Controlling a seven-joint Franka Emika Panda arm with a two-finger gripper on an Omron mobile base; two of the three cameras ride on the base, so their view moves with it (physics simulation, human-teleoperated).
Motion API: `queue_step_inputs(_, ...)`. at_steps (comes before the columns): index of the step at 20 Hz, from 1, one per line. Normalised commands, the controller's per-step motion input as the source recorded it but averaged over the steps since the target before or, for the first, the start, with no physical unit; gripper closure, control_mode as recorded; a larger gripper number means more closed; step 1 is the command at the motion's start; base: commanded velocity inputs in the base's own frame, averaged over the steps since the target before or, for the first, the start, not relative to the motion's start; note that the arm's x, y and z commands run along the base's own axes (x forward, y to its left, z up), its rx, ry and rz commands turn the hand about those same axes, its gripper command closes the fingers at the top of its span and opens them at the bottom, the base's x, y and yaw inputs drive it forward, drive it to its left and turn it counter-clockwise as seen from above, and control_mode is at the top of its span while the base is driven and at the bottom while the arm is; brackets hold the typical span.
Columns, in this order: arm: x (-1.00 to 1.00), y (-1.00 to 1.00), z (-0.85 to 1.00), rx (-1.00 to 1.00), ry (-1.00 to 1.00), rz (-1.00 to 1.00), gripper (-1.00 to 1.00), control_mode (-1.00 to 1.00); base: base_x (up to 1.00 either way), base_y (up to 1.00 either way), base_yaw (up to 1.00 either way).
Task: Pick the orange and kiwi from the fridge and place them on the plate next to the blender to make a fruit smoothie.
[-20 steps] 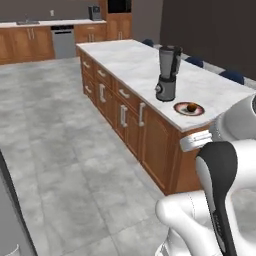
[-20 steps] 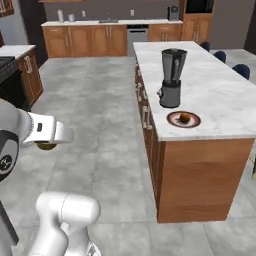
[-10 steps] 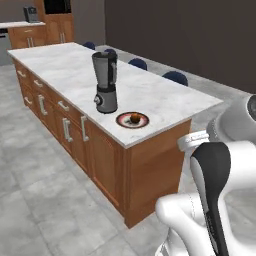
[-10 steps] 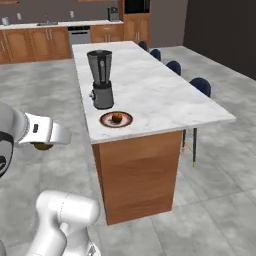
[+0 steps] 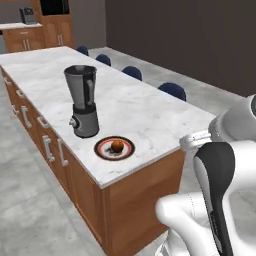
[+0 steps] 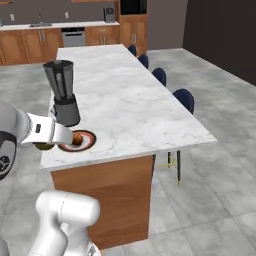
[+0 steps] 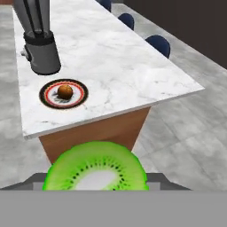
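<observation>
Gripper (image 7: 95, 188) closed on the kiwi (image 7: 95, 172) is what I get from the hand view: the fruit's cut face, bright green with a pale core and a ring of dark seeds, sits low in the picture and covers the finger tips, so I cannot make out the fingers themselves. I take the plate (image 7: 48, 100) as my landmark. From the hand view it lies well beyond the kiwi, on the marble island counter (image 7: 115, 57), near the counter's closest edge. The orange (image 7: 65, 91) rests on the plate's pale centre.

From the left base view the plate (image 5: 102, 150) has the orange (image 5: 117, 145) on it, and the blender (image 5: 83, 100) stands just beside the plate, farther along the counter (image 5: 145, 115), upright with its lid on. On the far side of the counter from the plate I see blue chairs (image 5: 172, 90) tucked in along the edge.

From the right base view the arm's white wrist crosses in front of the plate (image 6: 87, 142), partly covering it; the orange (image 6: 78, 138) peeks out beside the wrist. A small dark-yellowish bit under the wrist, just short of the plate, may be the kiwi, but I cannot tell for sure. The blender (image 6: 62, 92) stands just behind the plate. Wooden cabinets (image 6: 30, 42) line the wall far beyond it.
</observation>
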Motion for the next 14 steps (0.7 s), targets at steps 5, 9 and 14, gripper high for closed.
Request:
queue_step_inputs(5, 0.0, 0.0, 0.0, 0.0, 0.0, 0.0, 1.0, 1.0, 0.86, -0.02, 0.14)
queue_step_inputs(9, 0.0, 0.0, 0.0, 0.0, 0.0, 0.0, 1.0, 1.0, 0.42, 0.04, 0.17)
queue_step_inputs(14, 0.22, 0.21, -0.31, -0.02, 0.23, 0.17, 1.0, -1.0, 0.0, 0.0, 0.0)
